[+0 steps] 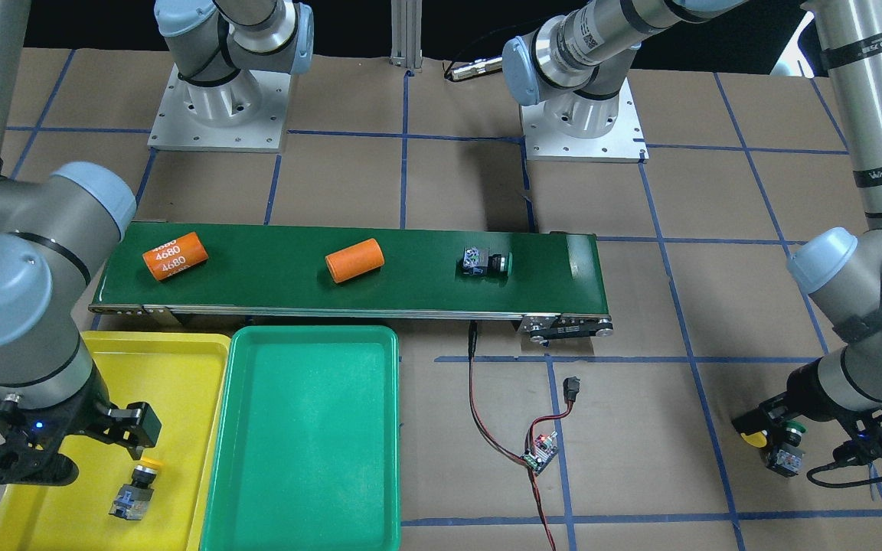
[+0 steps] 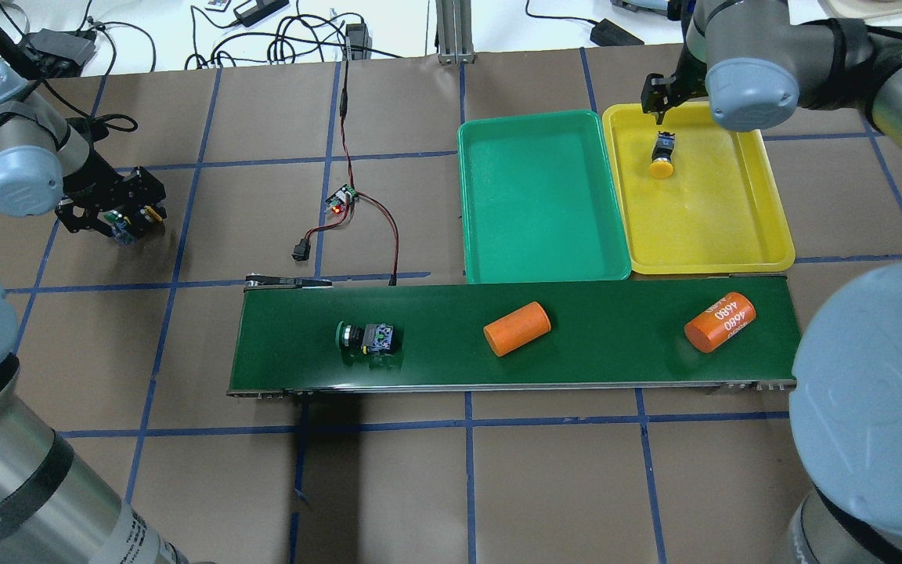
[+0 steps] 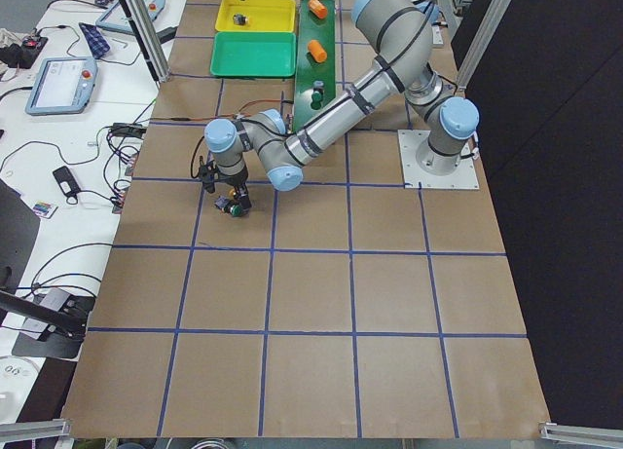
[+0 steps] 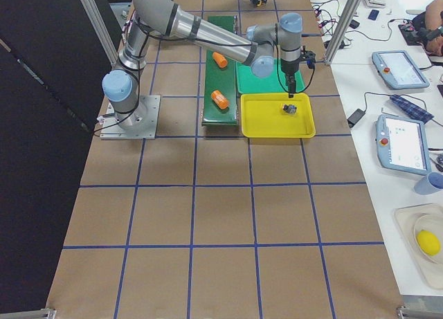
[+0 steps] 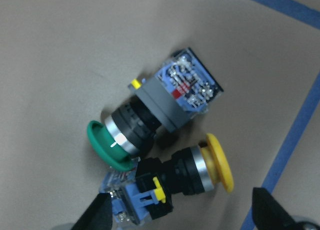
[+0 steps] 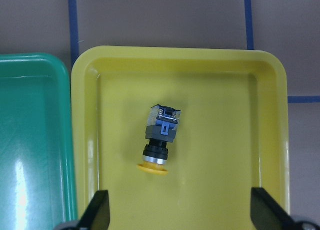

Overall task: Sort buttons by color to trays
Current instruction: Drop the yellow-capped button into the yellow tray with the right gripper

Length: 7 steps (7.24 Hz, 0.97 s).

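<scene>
My left gripper (image 5: pixel 182 217) is open and hangs just above two buttons that lie touching on the brown table: one with a green cap (image 5: pixel 112 145) (image 1: pixel 793 444) and one with a yellow cap (image 5: pixel 220 162). They also show under that gripper in the front view. A third button, green-capped (image 2: pixel 365 337), lies on its side on the conveyor. My right gripper (image 6: pixel 180 215) is open and empty above the yellow tray (image 2: pixel 733 235), where a yellow-capped button (image 6: pixel 160 140) lies on its side. The teal-green tray (image 2: pixel 537 204) beside it holds nothing.
The dark-green conveyor belt (image 2: pixel 615 360) runs along the near side of the trays and carries two orange cylinders (image 2: pixel 517 328) (image 2: pixel 719 321). A small circuit board with red and black wires (image 2: pixel 341 200) lies on the table between the left gripper and the trays.
</scene>
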Each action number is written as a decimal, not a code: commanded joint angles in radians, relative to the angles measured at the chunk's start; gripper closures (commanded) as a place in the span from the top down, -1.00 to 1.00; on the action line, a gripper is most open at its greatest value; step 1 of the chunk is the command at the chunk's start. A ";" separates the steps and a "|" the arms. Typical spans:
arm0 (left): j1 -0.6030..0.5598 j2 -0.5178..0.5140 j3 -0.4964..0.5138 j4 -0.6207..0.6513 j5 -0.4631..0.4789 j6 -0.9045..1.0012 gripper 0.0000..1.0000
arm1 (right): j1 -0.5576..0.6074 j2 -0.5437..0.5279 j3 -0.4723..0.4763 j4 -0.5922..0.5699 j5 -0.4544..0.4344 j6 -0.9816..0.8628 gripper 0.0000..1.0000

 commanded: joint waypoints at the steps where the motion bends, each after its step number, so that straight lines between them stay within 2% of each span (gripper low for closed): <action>1: -0.001 0.007 0.026 0.003 -0.003 0.004 1.00 | 0.060 -0.144 -0.010 0.115 0.001 0.012 1.00; 3: -0.003 0.002 0.040 0.002 -0.008 0.000 1.00 | 0.166 -0.126 0.002 0.115 0.003 0.028 1.00; 5: -0.001 -0.001 0.025 0.003 -0.008 -0.003 1.00 | 0.189 -0.167 0.004 0.253 0.004 0.050 1.00; 7: -0.001 -0.005 0.003 0.002 0.006 0.001 1.00 | 0.189 -0.167 0.004 0.264 0.004 0.064 1.00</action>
